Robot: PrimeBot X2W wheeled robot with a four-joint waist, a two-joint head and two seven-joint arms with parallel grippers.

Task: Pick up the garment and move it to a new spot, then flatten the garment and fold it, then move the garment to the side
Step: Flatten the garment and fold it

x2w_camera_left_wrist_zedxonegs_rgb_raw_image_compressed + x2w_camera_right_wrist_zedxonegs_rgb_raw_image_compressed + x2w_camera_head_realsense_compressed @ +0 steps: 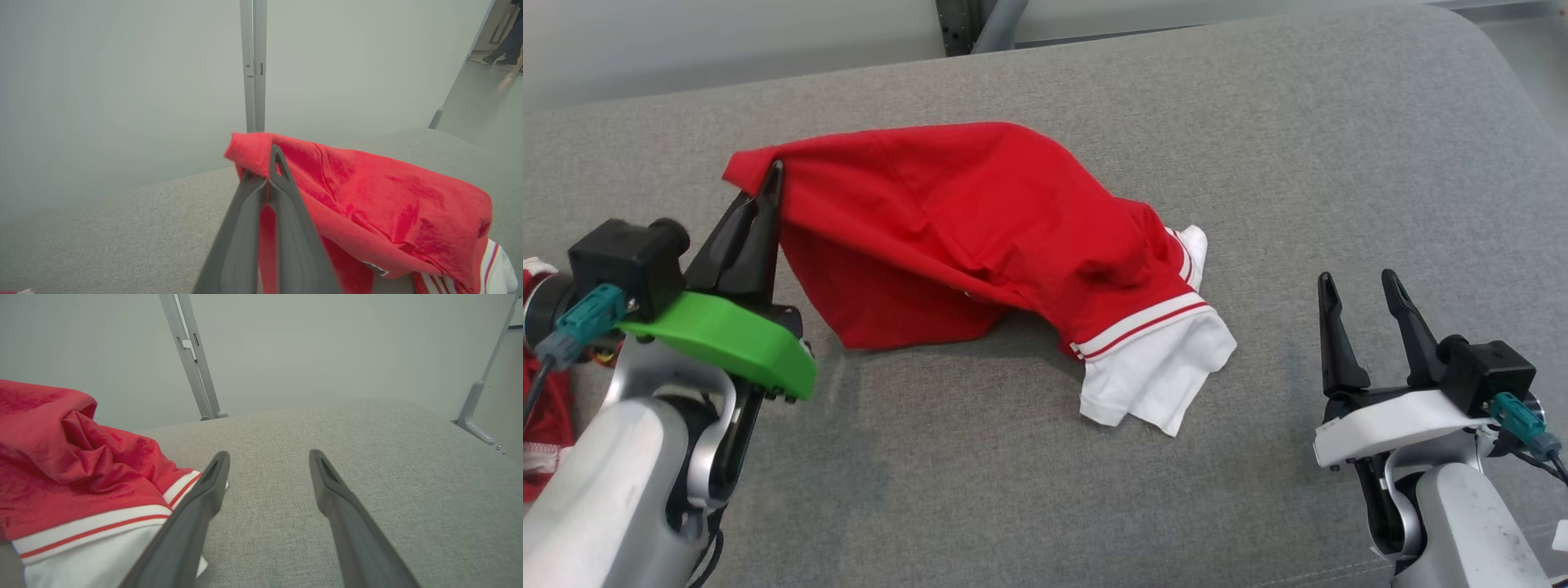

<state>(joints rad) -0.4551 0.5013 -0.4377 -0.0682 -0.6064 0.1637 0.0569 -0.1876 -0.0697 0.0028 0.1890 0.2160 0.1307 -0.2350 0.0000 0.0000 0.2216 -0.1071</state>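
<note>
Cushion (1045,490): grey fabric, and your garment sits across its middle.
Garment (980,237): red with a white striped hem, bunched up. The left corner is held up off the cushion and the white end rests on it, toward your right.
Left gripper (774,170): your fingers are pinched tight on the raised red corner.
Right gripper (1358,278): your fingers are spread and hold nothing, over bare cushion near the white hem.

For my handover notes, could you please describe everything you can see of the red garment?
The garment is soft red knit with white ends edged by red-and-white stripes. It is crumpled, not flat. The left gripper, shut, pinches one red corner and lifts it; the rest drapes down onto the grey padded surface, where the white parts lie. The open right gripper stands apart from it.
</note>
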